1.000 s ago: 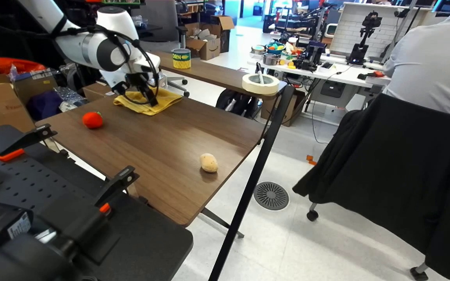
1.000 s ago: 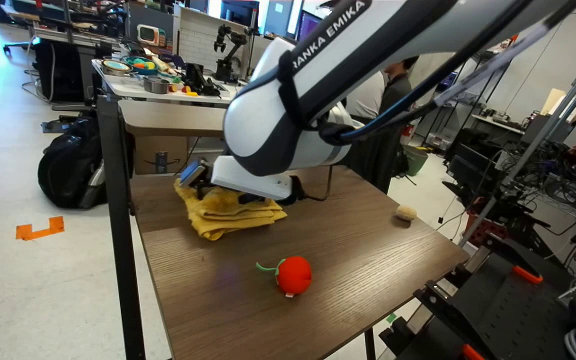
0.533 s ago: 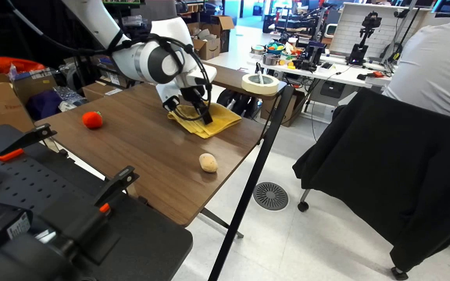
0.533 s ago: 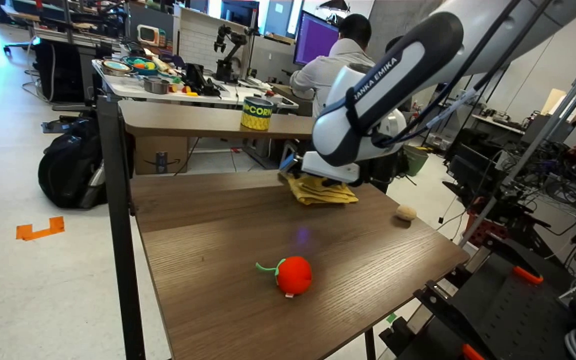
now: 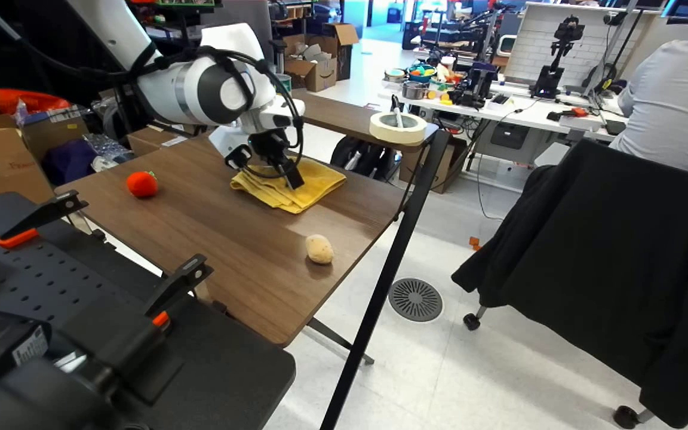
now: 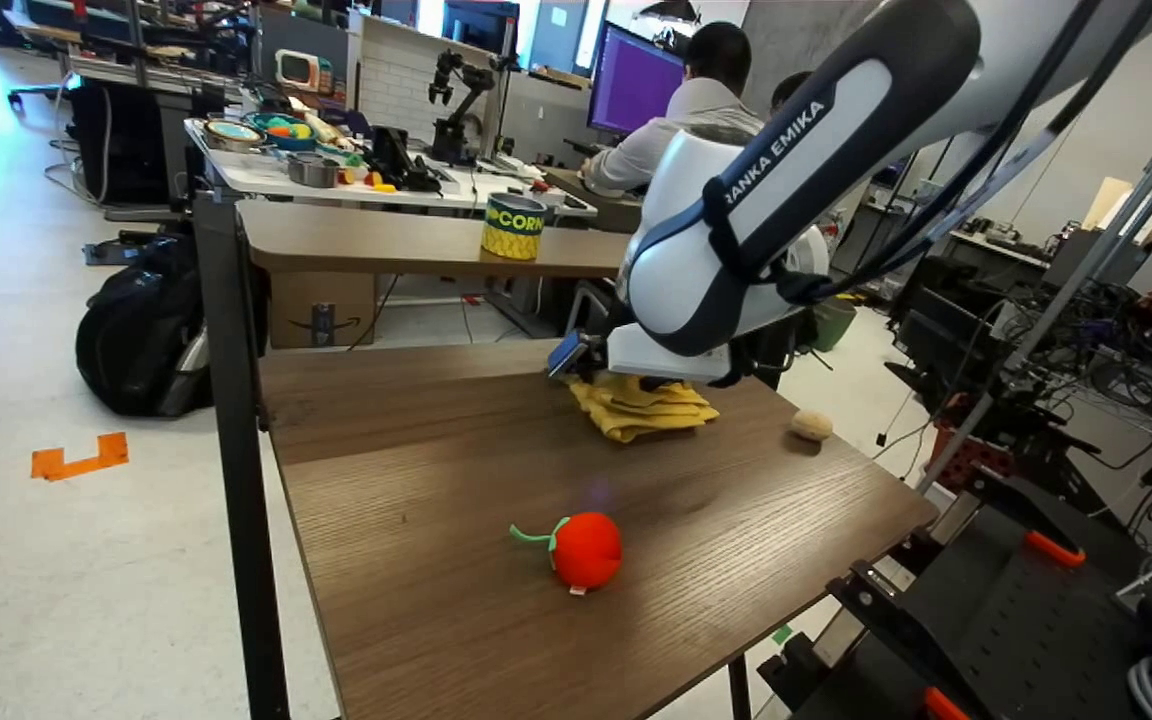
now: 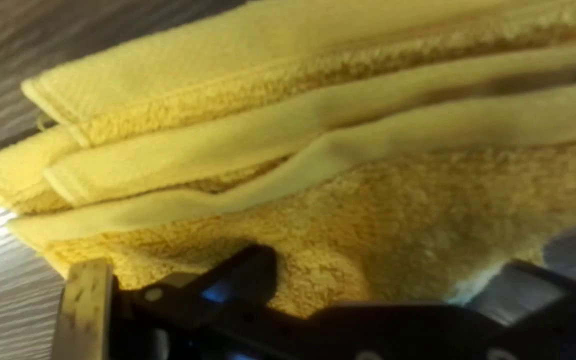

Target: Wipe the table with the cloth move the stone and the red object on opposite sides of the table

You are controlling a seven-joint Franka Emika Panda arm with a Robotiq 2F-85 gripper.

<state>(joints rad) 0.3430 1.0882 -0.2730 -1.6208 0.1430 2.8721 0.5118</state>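
The cloth (image 7: 318, 165) is rough terry, the table (image 6: 496, 480) smooth, faintly glossy wood-grain.

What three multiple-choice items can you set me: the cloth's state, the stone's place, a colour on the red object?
1. How does the cloth lie?
A in a single layer; B folded in layers; C rolled up.
2. Where is the stone?
A on the table, apart from the cloth; B on the cloth; C under the cloth.
3. What colour is the stem on the red object?
A yellow; B black; C green.

1 B: the wrist view shows edges stacked.
2 A: both exterior views show table between stone and cloth.
3 C: it shows green in an exterior view.
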